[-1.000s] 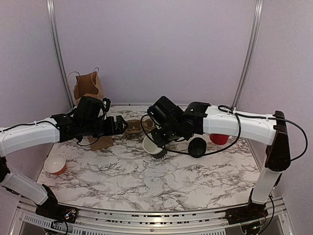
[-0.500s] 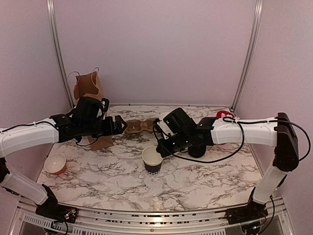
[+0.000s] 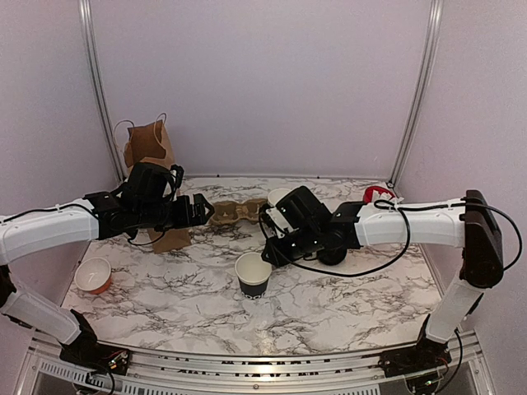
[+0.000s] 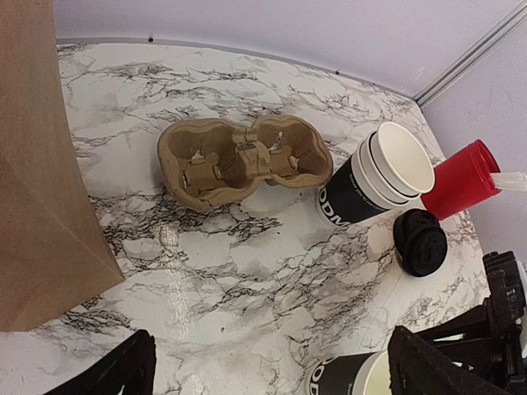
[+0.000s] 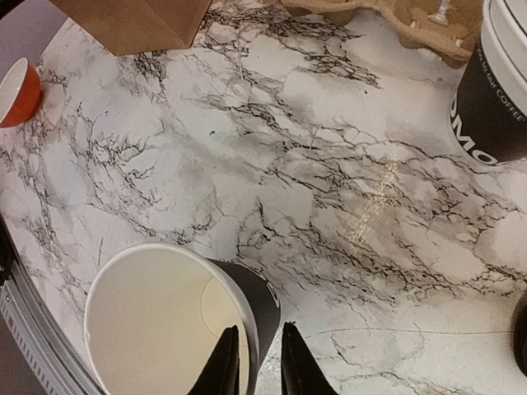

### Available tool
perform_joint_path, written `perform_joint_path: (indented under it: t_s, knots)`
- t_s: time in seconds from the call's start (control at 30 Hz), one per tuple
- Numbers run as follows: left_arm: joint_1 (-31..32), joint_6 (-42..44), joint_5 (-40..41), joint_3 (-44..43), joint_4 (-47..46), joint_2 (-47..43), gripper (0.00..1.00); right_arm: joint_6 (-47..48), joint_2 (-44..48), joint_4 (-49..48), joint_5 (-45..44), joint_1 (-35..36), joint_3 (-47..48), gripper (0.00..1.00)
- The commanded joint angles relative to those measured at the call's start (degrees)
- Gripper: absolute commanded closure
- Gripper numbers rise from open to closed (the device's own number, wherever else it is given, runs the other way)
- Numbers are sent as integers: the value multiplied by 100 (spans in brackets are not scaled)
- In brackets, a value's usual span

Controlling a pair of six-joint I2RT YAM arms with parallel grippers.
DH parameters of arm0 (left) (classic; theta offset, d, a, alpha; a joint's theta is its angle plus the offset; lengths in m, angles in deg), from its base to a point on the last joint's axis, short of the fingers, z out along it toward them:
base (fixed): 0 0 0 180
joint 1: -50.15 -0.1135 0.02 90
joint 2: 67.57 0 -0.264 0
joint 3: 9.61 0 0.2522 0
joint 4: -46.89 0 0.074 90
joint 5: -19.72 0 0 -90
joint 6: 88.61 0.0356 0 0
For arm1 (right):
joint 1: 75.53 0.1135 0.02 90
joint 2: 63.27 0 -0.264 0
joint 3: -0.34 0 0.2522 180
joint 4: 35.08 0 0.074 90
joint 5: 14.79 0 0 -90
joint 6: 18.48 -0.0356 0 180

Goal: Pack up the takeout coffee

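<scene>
The takeout coffee cup [image 3: 253, 276] is small and black with white lettering, and it stands lidless on the marble table. It also shows in the right wrist view [image 5: 265, 306] and at the bottom of the left wrist view [image 4: 346, 378]. My right gripper [image 3: 268, 253] [image 5: 255, 331] is opening to let go of its rim, one finger inside and one outside. A round black lid [image 4: 420, 241] lies on the table beside the red cup, apart from the cup. My left gripper [image 3: 202, 211] [image 4: 272, 378] is open and empty, hovering between the bag and the cup carrier.
A brown pulp cup carrier [image 3: 235, 212] [image 4: 239, 160] lies at the back middle. A nested stack of lidless black cups [image 4: 370, 181] [image 5: 494, 90] and a red cup [image 4: 457, 177] stand right of it. A brown paper bag [image 3: 148, 144] stands back left. A small orange cup [image 3: 93, 276] sits front left.
My right arm has swung the cup from tilted near the carrier down and forward, setting it upright on the table. The left arm has not moved.
</scene>
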Motion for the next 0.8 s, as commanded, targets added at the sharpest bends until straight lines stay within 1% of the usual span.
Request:
perform_joint_path:
  t_s: [0.0, 0.3, 0.43, 0.53, 0.77]
  knots:
    - [-22, -13, -3, -6, -123, -136, 1, 59, 262, 21, -151, 25, 38, 81]
    - [-22, 2, 83, 29, -111, -233, 1, 157, 625, 91, -576, -30, -36, 62]
    - [-22, 31, 120, 22, -117, -287, 1, 191, 869, 69, -854, -53, -124, 49]
    - [-28, 59, 134, 28, -137, -330, 1, 258, 1078, 159, -1140, -124, -179, 35]
    - [-30, 78, 199, 63, -145, -429, 1, 420, 1544, 244, -1971, -339, -486, 15]
